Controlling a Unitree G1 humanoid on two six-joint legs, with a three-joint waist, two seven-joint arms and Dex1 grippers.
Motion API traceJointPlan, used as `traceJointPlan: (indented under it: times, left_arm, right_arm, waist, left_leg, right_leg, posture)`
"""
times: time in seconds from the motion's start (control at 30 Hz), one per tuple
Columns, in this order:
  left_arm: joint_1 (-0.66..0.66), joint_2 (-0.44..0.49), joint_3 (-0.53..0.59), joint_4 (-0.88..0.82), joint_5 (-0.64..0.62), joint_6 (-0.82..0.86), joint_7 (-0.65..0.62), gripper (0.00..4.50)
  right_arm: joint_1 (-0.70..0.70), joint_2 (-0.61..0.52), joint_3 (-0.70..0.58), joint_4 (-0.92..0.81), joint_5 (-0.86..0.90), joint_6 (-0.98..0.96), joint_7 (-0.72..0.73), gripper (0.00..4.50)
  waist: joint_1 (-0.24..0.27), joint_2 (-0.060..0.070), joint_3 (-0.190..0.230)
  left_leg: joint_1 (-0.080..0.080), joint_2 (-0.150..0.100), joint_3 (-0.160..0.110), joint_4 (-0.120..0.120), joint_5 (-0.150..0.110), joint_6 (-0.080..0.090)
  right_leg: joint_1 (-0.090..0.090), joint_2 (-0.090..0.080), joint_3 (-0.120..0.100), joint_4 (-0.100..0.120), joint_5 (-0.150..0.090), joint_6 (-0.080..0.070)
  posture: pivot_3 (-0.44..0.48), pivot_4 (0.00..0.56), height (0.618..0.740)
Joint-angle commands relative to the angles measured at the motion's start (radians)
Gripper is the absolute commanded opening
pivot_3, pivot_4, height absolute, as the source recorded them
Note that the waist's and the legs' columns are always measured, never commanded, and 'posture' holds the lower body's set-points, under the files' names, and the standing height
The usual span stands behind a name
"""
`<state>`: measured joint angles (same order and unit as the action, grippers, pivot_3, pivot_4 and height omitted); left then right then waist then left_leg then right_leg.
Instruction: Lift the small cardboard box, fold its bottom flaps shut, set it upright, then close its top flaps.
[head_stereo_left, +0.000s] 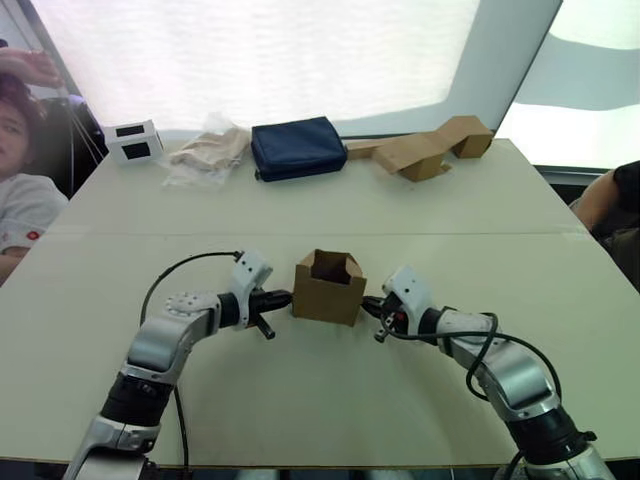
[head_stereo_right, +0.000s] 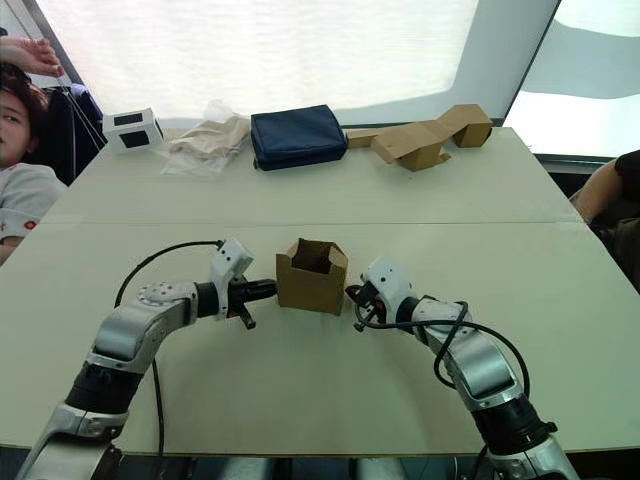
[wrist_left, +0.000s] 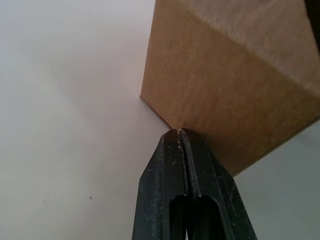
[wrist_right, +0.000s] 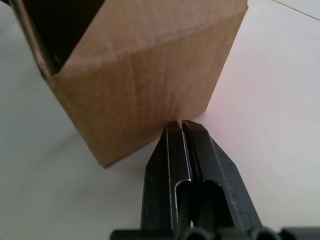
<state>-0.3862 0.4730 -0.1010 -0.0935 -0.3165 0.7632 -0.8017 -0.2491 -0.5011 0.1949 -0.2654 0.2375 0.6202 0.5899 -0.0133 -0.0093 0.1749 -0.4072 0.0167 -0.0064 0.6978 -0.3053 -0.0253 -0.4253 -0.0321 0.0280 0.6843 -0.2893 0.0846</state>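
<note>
Box: the box (head_stereo_left: 329, 288) sits upright mid-tabletop (head_stereo_left: 300, 400), between your two arms, open end up.
Top flaps: the top flaps (head_stereo_left: 333, 263) stand up around the opening, not folded in; the dark interior shows.
Bottom flaps: underneath the box and hidden against the tabletop; you cannot confirm they are shut, though the box resting square suggests they are.
Left claw: the left claw (head_stereo_left: 283, 296) has its fingers pressed together, holding nothing, tip at or just beside the box's left side near a lower corner.
Right claw: the right claw (head_stereo_left: 370, 304) is likewise pinched closed and empty, tip just beside the box's right wall, low down.
Progress: judging by the pose, lifting, bottom folding and setting upright look done; you are late in the task.
Left to do: closing the top flaps, all of them.
Next call: you likely need both claws raised to flap height to push the flaps inward.
Risk: a light box may slide if you push from one side only.
</note>
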Motion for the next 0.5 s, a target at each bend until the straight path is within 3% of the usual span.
traceJointPlan:
  times: [0.03,0.5]
  left_arm:
    - [0.033,0.015,-0.017,-0.082,-0.034,0.023,-0.021,0.01]
    - [0.161,0.095,-0.029,-0.202,-0.093,0.073,-0.06,0.01]
  right_arm:
    - [0.027,-0.006,0.014,-0.071,0.007,0.002,0.023,0.0]
    - [0.125,-0.068,-0.01,-0.166,0.014,0.034,0.067,0.0]
  waist:
    - [-0.001,0.0,0.0]
    - [0.0,0.0,0.0]
  left_leg:
    - [0.0,0.0,0.0,0.0,0.0,0.0]
    - [0.001,0.0,0.0,0.0,0.0,0.0]
  right_leg:
    - [0.0,0.0,0.0,0.0,0.0,0.0]
    - [0.001,0.0,0.0,0.0,0.0,0.0]
  posture:
    - [0.0,0.15,0.74]
    - [0.0,0.15,0.74]
